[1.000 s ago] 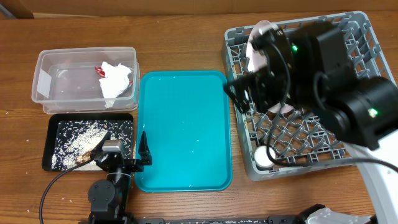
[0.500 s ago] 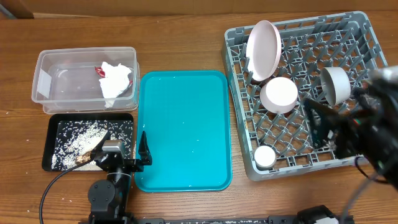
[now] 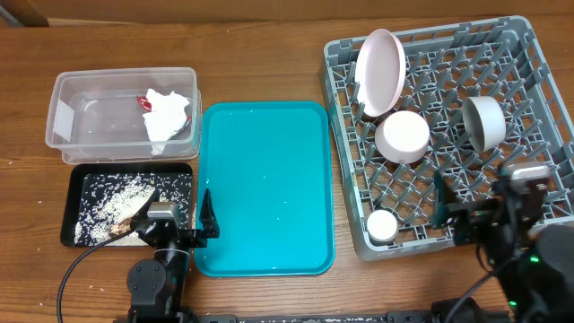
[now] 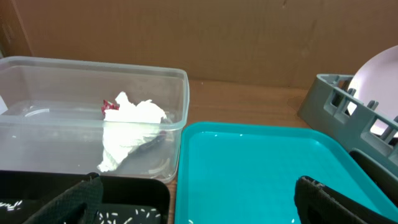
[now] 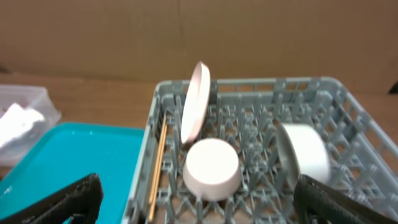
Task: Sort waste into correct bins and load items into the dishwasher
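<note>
Positions are read from the overhead view.

The dish rack point(image 3: 538, 54) occupies the table's 2 o'clock sector. It holds:
- one pale-pink plate point(image 3: 380, 72), on edge at its 11 o'clock corner
- one white bowl point(image 3: 403, 136), just below the plate
- a second bowl point(image 3: 482, 123), on its side at 3 o'clock of the first
- a small cup point(image 3: 383, 225), at the 7 o'clock corner
- chopsticks point(image 5: 157, 168), along the left wall (seen from the right wrist only)

The clear tub point(image 3: 63, 90), at 10 o'clock, contains the napkin point(image 3: 167, 117) and the wrapper point(image 3: 144, 102). The black tray point(image 3: 73, 184), at 8 o'clock, contains rice point(image 3: 117, 197). The teal tray point(image 3: 265, 179) lies at centre.

The left gripper point(image 3: 177, 213), at 7 o'clock, has its fingers spread and holds nothing. The right gripper point(image 5: 199, 205), at 5 o'clock, has its fingers spread and holds nothing.
</note>
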